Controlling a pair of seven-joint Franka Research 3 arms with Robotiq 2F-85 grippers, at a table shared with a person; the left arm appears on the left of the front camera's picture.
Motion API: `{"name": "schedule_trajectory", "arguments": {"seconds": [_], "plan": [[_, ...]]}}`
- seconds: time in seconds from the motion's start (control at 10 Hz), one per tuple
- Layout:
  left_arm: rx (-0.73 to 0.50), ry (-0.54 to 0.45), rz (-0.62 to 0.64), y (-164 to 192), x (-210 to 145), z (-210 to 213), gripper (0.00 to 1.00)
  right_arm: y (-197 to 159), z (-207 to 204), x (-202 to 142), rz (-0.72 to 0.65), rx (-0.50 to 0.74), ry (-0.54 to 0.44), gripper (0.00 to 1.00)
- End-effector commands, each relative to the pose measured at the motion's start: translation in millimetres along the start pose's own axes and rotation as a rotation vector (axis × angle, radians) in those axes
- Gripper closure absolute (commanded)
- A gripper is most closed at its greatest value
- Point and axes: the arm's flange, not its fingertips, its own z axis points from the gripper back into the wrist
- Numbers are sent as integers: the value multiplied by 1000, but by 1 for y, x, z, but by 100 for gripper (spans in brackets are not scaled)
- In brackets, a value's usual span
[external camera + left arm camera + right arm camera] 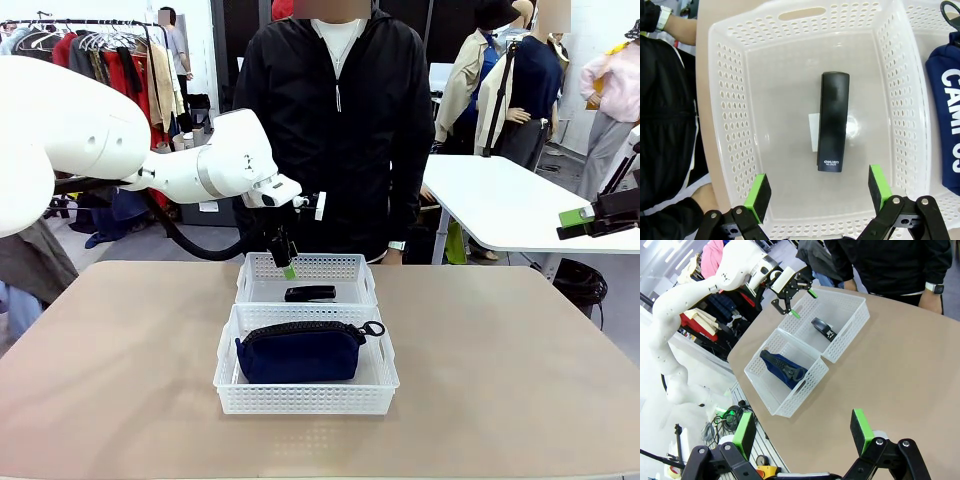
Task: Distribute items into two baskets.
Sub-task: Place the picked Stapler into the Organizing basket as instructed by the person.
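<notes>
I find my left gripper (817, 192) hanging with its jaws spread wide and empty above the far basket (364, 268), directly over the stapler (833, 128), which lies flat on that basket's floor, clear of all four walls. I judge the item to be deposited and let go. The stapler is small, matte black and oblong, with pale lettering at one end. The pouch (300, 351) rests in the near basket (305, 397); it is navy soft fabric with a black zipper along the top and a ring pull hanging toward one end, and it spans most of that basket's width. The two baskets sit touching, long side to long side. My right gripper (804, 432) is also parted and empty, held well off to the side above bare table (900, 370). One item per basket suggests distribution is complete.
</notes>
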Motion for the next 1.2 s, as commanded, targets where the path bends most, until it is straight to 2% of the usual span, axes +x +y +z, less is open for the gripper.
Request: {"name": "schedule_trajectory", "arguments": {"seconds": [0.0, 0.2, 0.5, 0.7, 0.9, 1.1], "plan": [[5, -1, 0, 0, 0, 2, 0, 1, 0, -1, 0, 2, -3, 0], [0, 0, 0, 0, 0, 0, 0, 1, 0, -1, 0, 2, -3, 0], [78, -64, 110, 8, -3, 74, 0, 1, 0, -1, 0, 2, -3, 0], [84, -102, 225, -5, -31, 121, 0, 1, 0, -1, 0, 2, -3, 0], [119, -125, 359, -36, -67, 161, 0, 1, 0, -1, 0, 2, -3, 0], [152, -222, 471, -65, -107, 196, 0, 1, 0, -1, 0, 2, -3, 0]]}}
